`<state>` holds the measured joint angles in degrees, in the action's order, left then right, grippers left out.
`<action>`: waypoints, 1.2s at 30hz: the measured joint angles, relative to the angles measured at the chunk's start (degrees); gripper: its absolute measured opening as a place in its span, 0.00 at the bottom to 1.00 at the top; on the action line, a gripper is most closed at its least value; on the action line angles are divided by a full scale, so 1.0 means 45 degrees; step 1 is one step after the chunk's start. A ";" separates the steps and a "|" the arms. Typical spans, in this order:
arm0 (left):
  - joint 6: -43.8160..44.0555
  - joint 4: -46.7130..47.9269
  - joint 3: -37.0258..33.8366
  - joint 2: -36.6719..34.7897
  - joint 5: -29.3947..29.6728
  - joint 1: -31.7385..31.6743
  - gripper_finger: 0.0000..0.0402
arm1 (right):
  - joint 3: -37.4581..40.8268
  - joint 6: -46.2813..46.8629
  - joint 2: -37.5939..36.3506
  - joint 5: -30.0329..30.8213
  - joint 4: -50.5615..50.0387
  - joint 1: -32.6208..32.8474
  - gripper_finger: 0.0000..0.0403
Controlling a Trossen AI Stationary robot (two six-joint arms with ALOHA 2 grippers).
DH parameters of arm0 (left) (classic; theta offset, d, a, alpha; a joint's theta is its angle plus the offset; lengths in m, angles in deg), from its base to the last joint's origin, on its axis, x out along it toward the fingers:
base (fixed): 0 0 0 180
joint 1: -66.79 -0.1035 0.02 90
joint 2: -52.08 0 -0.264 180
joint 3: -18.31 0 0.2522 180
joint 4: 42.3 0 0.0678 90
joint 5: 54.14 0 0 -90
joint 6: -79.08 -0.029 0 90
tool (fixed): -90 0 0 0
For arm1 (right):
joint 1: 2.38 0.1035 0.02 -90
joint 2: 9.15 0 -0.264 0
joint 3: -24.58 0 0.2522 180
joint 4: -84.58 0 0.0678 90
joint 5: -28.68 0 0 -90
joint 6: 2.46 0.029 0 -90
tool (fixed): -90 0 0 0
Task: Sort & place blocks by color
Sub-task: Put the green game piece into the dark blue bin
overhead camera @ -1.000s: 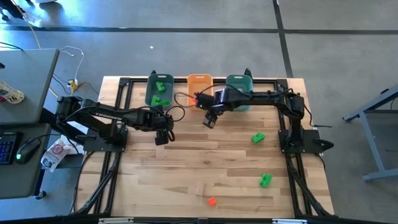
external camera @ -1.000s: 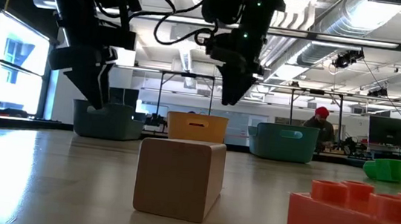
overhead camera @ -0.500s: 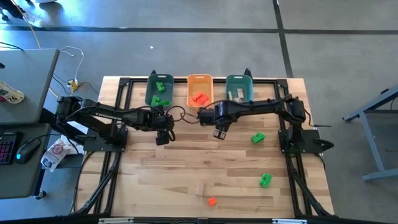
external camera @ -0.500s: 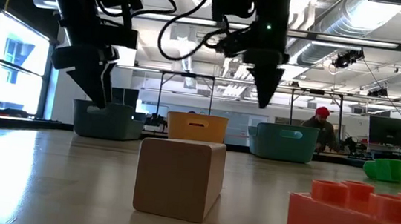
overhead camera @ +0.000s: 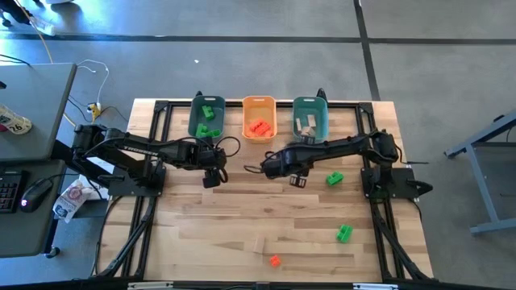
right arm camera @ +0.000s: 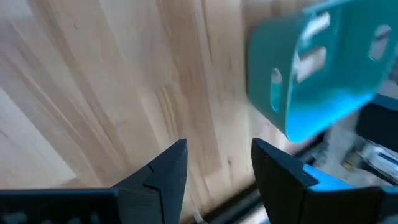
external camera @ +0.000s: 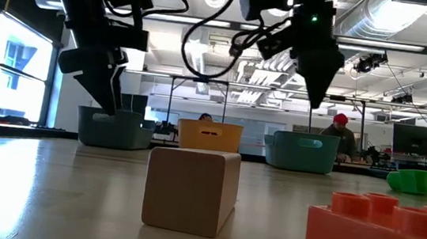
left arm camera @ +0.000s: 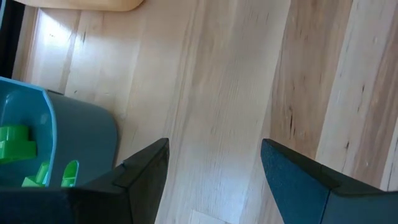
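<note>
Two green blocks (overhead camera: 334,179) (overhead camera: 344,234), a red-orange block (overhead camera: 275,260) and a tan block (overhead camera: 260,244) lie flat on the table; the low view shows the tan block (external camera: 192,190), the red-orange one (external camera: 382,237) and a green one (external camera: 412,181). At the far edge, the left teal bin (overhead camera: 196,129) holds green blocks, the orange bin (overhead camera: 259,105) red-orange ones, the right teal bin (overhead camera: 321,129) tan ones. My right gripper (overhead camera: 297,180) (right arm camera: 219,149) hangs open and empty above bare wood left of the nearer green block. My left gripper (overhead camera: 211,179) (left arm camera: 214,162) hangs open near the left teal bin (left arm camera: 87,134).
Black frame rails (overhead camera: 153,153) run along the table's sides and far edge. Bare wood lies between the two grippers and toward the near edge. A person (external camera: 342,137) shows in the room beyond the table.
My right gripper has swung from in front of the orange bin toward the table's near and right edges, turning about as it went, and now hangs closer to the green block. The orange bin, earlier covered by that arm, now shows its red-orange blocks.
</note>
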<state>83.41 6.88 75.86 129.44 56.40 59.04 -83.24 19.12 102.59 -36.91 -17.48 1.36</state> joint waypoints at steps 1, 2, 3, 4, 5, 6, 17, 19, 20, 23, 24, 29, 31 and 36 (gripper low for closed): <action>0.0000 0.0000 0.0000 0.0000 0.0000 0.0000 0.60 | 0.0000 0.0173 0.0000 0.0060 -0.0261 0.0069 0.40; 0.0000 0.0000 0.0000 0.0000 0.0000 0.0000 0.60 | 0.0000 0.0359 0.0000 0.0117 -0.0401 0.0125 0.40; 0.0000 -0.0006 0.0000 0.0000 0.0000 0.0000 0.60 | 0.0007 0.0440 0.0004 0.0117 -0.0377 0.0183 0.40; 0.0000 -0.0025 0.0000 0.0000 0.0000 0.0000 0.60 | 0.0078 0.0435 -0.0048 0.0105 -0.0322 0.0223 0.40; 0.0000 -0.0079 0.0000 0.0000 0.0000 0.0000 0.60 | 0.0240 0.0395 -0.0165 0.0053 -0.0275 0.0281 0.40; 0.0000 -0.0164 0.0000 0.0000 0.0000 0.0000 0.60 | 0.0365 0.0370 -0.0249 -0.0007 -0.0254 0.0318 0.40; -0.0325 -0.0317 0.0005 0.0000 -0.0097 -0.0010 0.60 | 0.3765 0.1901 -0.3121 -0.0945 0.0435 0.0371 0.40; -0.0339 -0.0412 0.0005 -0.0004 -0.0097 -0.0010 0.60 | 0.4195 0.2008 -0.3751 -0.1206 0.0599 0.0371 0.40; -0.0337 -0.0518 0.0005 0.0000 -0.0102 -0.0010 0.60 | 0.4374 0.2012 -0.4033 -0.1313 0.0600 0.0371 0.40; -0.0340 -0.0597 0.0005 0.0000 -0.0102 -0.0010 0.60 | 0.4909 0.2003 -0.4925 -0.1685 0.0607 0.0371 0.40; -0.0340 -0.0602 0.0005 0.0000 -0.0102 -0.0009 0.60 | 0.5057 0.2005 -0.5198 -0.1845 0.0583 0.0368 0.40; -0.0340 -0.0593 0.0005 0.0000 -0.0151 -0.0005 0.60 | 0.5720 0.1839 -0.6298 -0.2163 0.0584 0.0337 0.41; -0.0340 -0.0593 0.0005 0.0000 -0.0155 -0.0005 0.60 | 0.5891 0.1770 -0.6522 -0.2198 0.0580 0.0337 0.42; -0.0330 -0.0597 0.0005 0.0000 -0.0163 -0.0005 0.60 | 0.6381 0.1180 -0.6620 -0.2470 0.0614 0.0337 0.50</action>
<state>81.93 4.19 75.88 129.44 55.66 59.02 -54.52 24.43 72.80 -48.02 -14.72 2.88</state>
